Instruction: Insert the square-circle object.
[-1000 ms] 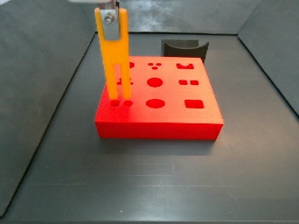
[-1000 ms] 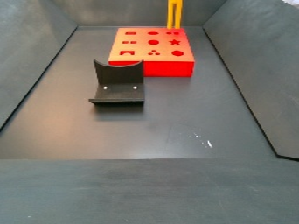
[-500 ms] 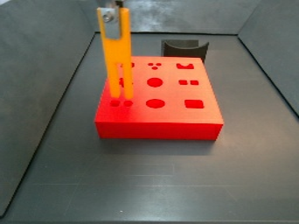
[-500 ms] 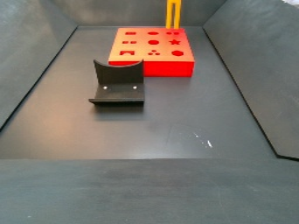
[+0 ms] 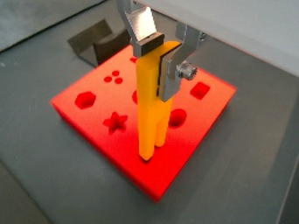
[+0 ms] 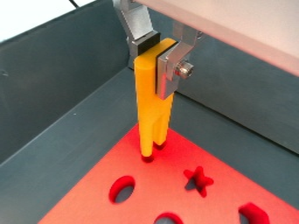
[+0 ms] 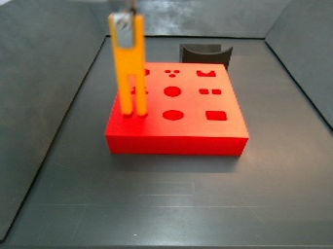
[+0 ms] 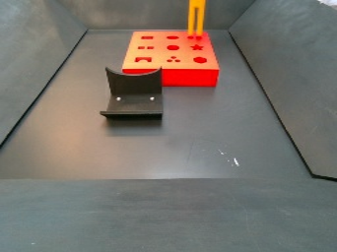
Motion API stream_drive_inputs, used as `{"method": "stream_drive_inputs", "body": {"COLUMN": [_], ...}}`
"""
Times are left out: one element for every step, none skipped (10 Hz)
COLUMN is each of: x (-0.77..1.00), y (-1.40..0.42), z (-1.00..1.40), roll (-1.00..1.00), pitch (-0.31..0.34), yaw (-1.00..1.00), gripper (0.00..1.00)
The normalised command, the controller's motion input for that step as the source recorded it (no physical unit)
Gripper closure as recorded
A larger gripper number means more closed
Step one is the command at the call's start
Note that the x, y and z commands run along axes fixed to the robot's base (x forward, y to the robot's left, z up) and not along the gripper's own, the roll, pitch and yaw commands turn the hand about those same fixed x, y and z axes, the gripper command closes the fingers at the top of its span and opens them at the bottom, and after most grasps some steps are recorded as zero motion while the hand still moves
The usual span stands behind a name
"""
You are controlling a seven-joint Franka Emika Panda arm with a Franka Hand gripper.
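Little has shifted: claw (image 5: 162, 54) still grips one square-circle object (image 5: 153, 101), prongs at one red block (image 5: 111, 103)

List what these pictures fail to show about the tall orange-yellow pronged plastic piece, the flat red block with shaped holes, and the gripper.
- Prong tips of the tall orange-yellow pronged plastic piece: whether they have entered the flat red block cannot be told; the piece's own body hides the holes.
- Gripper: blurred in a side view; in the far side view the top edge cuts it off.
- Dark grey curved piece: its base is hidden behind the block in one side view only.
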Motion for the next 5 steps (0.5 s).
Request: {"method": "stream_drive_inputs", "body": {"x": [-0.35,-0.26,0.0,0.27,0.4], "y": [-0.01,0.0,0.0,-0.03,0.0], "z": [-0.26,-0.03,0.0,0.0,0.0], "roll": [0.17,0.04,-0.04,0.0,-0.01], "pitch": [-0.049,-0.039,-0.016,0.01,0.067], "yaw": [0.3,0.27,0.25,0.17,0.06], "gripper": [1.0,1.0,1.0,1.0,1.0]}}
